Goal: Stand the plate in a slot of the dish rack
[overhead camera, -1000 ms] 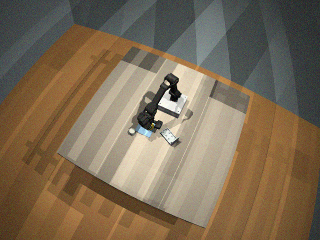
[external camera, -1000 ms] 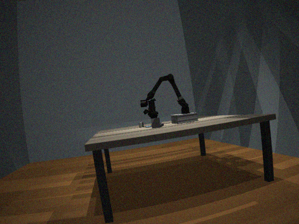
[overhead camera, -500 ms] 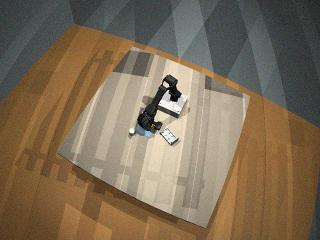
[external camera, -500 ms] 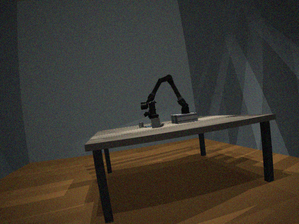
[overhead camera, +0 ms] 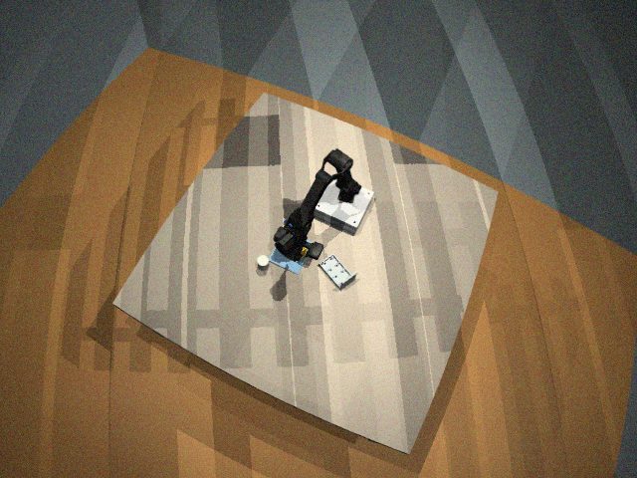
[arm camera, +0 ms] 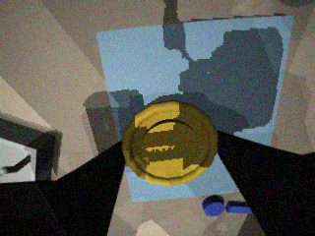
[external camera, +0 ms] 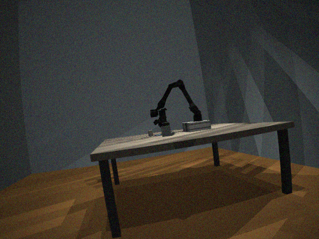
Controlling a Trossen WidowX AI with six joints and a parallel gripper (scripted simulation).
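Observation:
The round yellow plate (arm camera: pixel 169 143) (overhead camera: pixel 305 251) lies flat over the lower part of the blue mat (arm camera: pixel 138 54) (overhead camera: pixel 288 263), partly shaded. My gripper (arm camera: pixel 168 141) points down at it and is shut on the plate, with one black finger against the rim at each side. The plate hides the very tips, and how firm the hold is cannot be seen. The plate looks level and at mat height. The dish rack (overhead camera: pixel 336 271) (external camera: pixel 166 130) (arm camera: pixel 15 152), pale with dark pegs, stands to the right of the mat in the top view and at the left edge of the wrist view. Its slots hold nothing that I can see.
A small white cup (overhead camera: pixel 263 262) (external camera: pixel 150 133) stands off the mat's left side. A blue object with a round end (arm camera: pixel 213 206) lies just below the mat in the wrist view. The arm's white base box (overhead camera: pixel 354 218) (external camera: pixel 197 125) stands behind the rack.

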